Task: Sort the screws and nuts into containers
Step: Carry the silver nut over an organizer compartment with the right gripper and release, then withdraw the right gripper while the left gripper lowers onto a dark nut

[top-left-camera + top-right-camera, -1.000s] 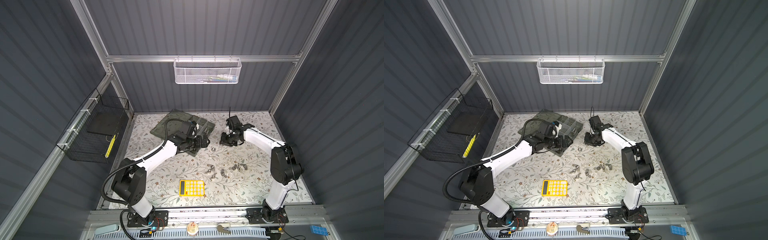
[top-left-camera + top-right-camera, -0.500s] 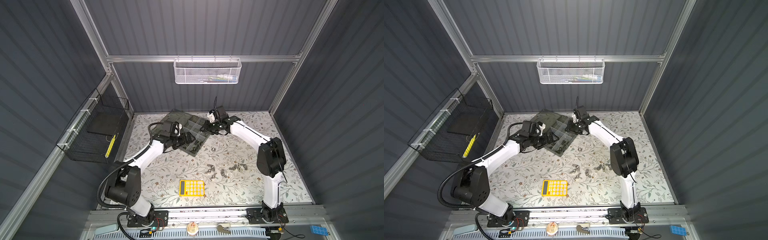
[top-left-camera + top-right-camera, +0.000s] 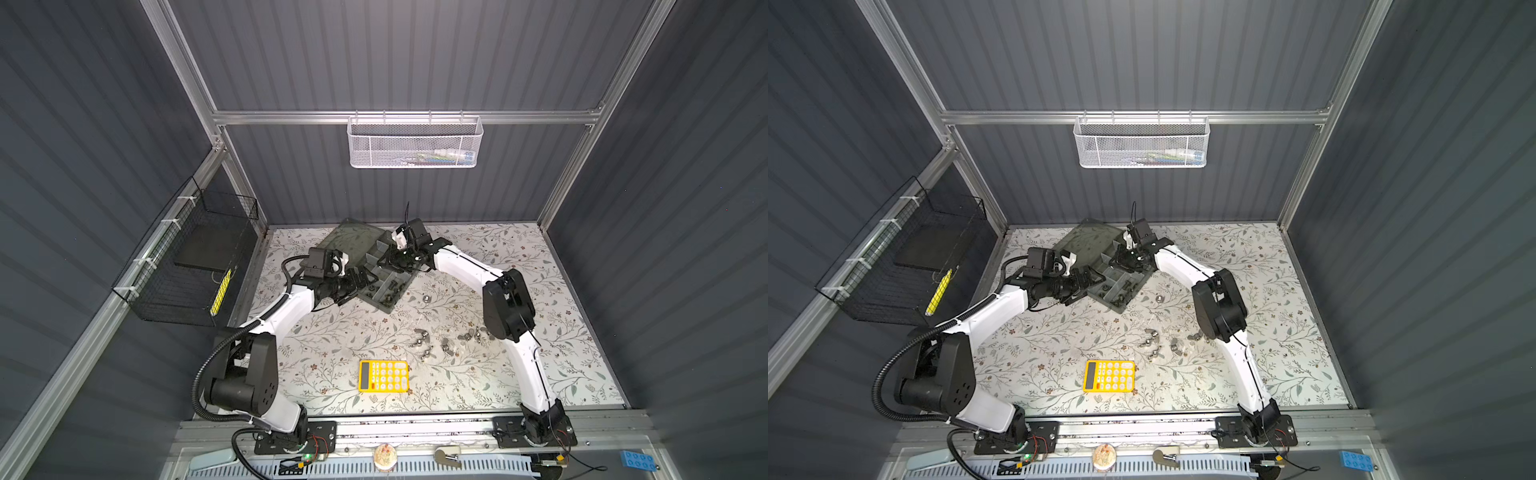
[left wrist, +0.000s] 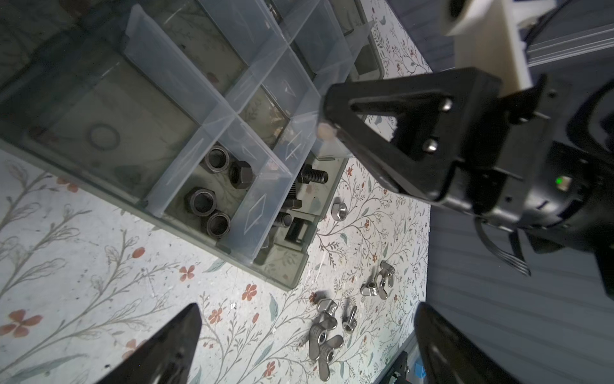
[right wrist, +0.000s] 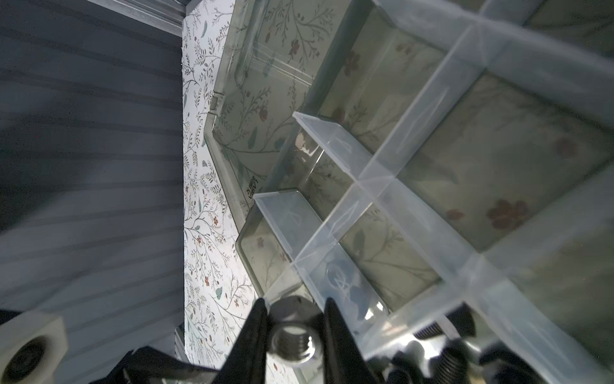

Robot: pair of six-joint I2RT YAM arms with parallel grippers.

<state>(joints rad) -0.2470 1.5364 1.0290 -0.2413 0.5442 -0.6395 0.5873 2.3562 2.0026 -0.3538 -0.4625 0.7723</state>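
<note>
Nut (image 5: 292, 339), a silver hex one, is clamped between the right fingers (image 5: 252, 332) above the open box (image 3: 385, 308), probably so it can drop into the nuts' compartment. Wide apart and empty, the left fingers (image 4: 166, 349) hover beside the box's edge near the black nuts (image 4: 202, 201). Wing nuts (image 3: 424, 343) lie loose on the desk (image 3: 324, 345).

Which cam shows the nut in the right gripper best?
Right wrist view: the silver hex nut sits close up, clamped in the right gripper, threaded bore visible. In both top views it is too small to see. The left wrist view shows that gripper's side, but not the nut clearly.
</note>
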